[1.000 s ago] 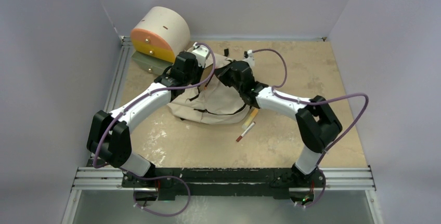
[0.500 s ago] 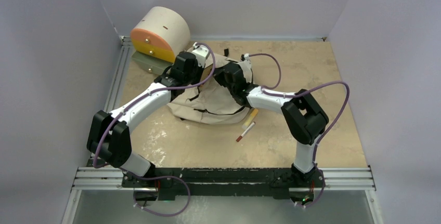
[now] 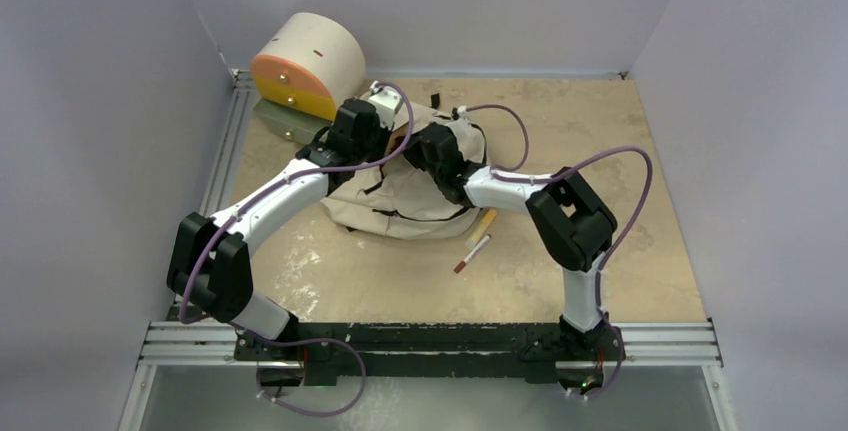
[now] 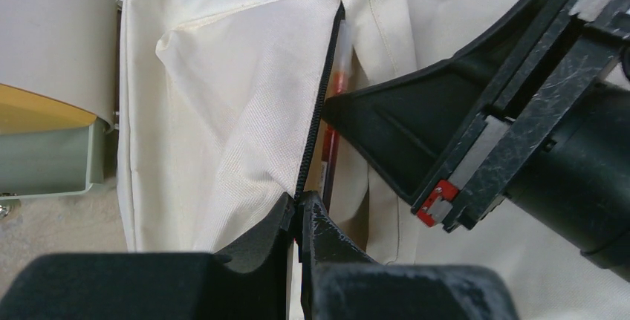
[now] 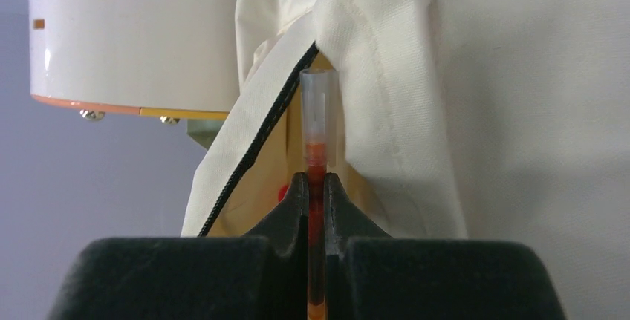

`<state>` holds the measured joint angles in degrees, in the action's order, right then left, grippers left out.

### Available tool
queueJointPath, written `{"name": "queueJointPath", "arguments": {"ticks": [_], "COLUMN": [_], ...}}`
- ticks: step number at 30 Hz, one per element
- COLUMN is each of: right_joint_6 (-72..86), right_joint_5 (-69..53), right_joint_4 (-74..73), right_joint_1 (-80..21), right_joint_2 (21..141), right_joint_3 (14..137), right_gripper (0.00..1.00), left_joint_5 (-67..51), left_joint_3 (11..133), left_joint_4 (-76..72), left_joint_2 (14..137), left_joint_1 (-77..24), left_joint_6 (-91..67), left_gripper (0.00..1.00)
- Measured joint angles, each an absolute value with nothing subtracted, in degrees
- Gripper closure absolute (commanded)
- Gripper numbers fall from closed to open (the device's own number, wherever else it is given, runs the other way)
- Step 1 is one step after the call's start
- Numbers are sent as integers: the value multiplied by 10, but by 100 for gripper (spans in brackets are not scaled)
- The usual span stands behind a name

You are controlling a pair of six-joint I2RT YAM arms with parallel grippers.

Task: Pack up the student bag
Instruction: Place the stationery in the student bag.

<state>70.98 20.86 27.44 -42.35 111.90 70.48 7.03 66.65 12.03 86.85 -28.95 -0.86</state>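
The beige student bag (image 3: 400, 206) lay on the tabletop (image 3: 620, 141), far centre. The left end effector (image 4: 300, 212) pinched its zipper edge (image 4: 318, 112), holding the pocket agape. The right end effector (image 5: 316, 186) pinched a red pen (image 5: 317, 127), long axis pointing straight into that opening just ahead.

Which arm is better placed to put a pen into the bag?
Right: the right gripper holds a pen pointed at the open bag; the left gripper pinches its zipper edge.

Overhead from behind, wrists close on bag (image 4: 223, 112)
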Motion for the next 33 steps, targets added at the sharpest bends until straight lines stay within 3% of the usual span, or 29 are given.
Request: {"name": "queueJointPath", "arguments": {"ticks": [2, 7, 12, 20, 33], "right_joint_6": [709, 698, 687, 666, 624], "right_joint_5": [196, 158, 149, 145, 237], "right_joint_4": [277, 276, 245, 208, 84], "right_joint_1": [-426, -432, -433, -432, -435], "right_joint_2": [1126, 1164, 1178, 1124, 794], "right_joint_3": [714, 766, 788, 759, 551], "right_gripper": [99, 67, 52, 54, 56], "left_joint_5": [70, 70, 78, 76, 74], "left_joint_3": [667, 667, 667, 667, 667], "left_joint_4": [121, 121, 121, 121, 121], "left_joint_2": [868, 868, 868, 868, 868], "left_joint_1": [-289, -289, -285, -285, -285], "left_joint_6": [-9, -9, -8, -8, -8], "left_gripper": [100, 100, 100, 100, 100]}}
